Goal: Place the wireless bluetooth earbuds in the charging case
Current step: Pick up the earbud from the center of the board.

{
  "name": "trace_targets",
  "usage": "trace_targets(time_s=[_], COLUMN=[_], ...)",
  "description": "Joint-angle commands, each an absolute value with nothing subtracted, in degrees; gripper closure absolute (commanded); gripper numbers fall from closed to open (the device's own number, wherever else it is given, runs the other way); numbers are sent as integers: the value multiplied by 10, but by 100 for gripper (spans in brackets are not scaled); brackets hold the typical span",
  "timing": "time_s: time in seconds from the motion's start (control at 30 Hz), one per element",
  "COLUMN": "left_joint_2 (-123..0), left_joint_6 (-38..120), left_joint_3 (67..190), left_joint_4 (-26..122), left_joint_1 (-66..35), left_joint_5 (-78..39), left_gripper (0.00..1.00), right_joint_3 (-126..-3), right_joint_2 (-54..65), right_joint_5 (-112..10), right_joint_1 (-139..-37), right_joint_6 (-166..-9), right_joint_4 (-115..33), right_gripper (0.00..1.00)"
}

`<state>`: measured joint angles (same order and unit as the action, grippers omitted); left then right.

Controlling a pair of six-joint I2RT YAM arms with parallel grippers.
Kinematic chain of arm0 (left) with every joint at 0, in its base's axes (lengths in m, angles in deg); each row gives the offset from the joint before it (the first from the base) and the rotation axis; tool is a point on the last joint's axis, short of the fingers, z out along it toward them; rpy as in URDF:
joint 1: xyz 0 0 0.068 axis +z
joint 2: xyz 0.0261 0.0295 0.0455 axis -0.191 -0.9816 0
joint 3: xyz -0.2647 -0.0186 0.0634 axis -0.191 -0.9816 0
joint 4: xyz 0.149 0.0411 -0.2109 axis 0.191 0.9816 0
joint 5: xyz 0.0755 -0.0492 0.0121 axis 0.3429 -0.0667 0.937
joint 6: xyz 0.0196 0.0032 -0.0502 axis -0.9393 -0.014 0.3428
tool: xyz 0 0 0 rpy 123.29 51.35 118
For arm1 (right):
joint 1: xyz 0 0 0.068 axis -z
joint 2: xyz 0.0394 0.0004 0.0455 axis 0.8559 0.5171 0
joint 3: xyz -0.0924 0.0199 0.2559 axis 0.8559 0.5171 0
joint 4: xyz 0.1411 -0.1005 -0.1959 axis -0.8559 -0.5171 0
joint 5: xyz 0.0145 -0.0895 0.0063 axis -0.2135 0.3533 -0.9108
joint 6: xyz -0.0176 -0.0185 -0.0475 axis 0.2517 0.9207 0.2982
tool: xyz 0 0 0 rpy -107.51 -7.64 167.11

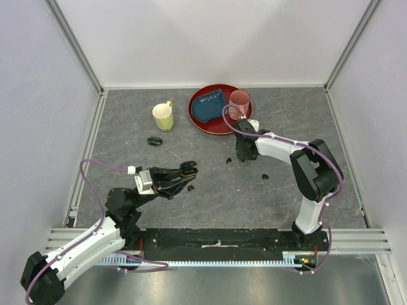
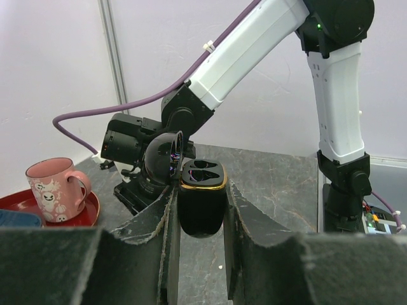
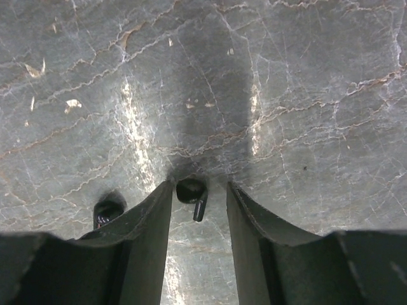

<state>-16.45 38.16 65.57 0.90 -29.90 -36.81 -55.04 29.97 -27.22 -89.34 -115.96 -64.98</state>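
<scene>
Here, left gripper (image 2: 200, 197) pinches the open charging case (image 2: 202, 175); beyond, right gripper (image 3: 198, 185) spread astride one earbud (image 3: 191, 190) on the table (image 3: 286, 95).
Closing off-centre could flick the tiny earbud away; a second earbud (image 3: 107, 213) at its eight o'clock might get nudged.

Your left arm (image 1: 89, 244) and right arm (image 1: 280, 147) show white shells, black joints, purple cable (image 2: 82, 114); left tool (image 1: 189, 173) and right tool (image 1: 243, 155) are black.

Grey veined tabletop (image 1: 127, 127); plain white walls (image 1: 210, 38); aluminium corner posts (image 1: 75, 47); even light.
</scene>
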Motion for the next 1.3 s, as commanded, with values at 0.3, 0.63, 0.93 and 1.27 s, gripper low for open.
trace_targets(time_s=[0.3,0.63,0.93,1.27], left_joint_2=[-155,-168,-165,-164], left_joint_6=[357,358,359,359], left_joint_3=[663,664,659,659], left_joint_4=[17,9,9,10], left_joint_1=[-300,-301,-300,-301], left_joint_5=[-361,-361,-359,-357], left_gripper=[98,98,98,98], right_joint_3=[-557,-556,-554,-553], right_joint_2=[299,307,313,312], right_joint_5=[-275,-274,-266,-266], right_joint_1=[-893,-893,-892,-893], right_joint_6=[-1158,-1173,-1199,-1196], right_joint_4=[-659,-652,-653,-654], right_gripper=[54,55,55,59])
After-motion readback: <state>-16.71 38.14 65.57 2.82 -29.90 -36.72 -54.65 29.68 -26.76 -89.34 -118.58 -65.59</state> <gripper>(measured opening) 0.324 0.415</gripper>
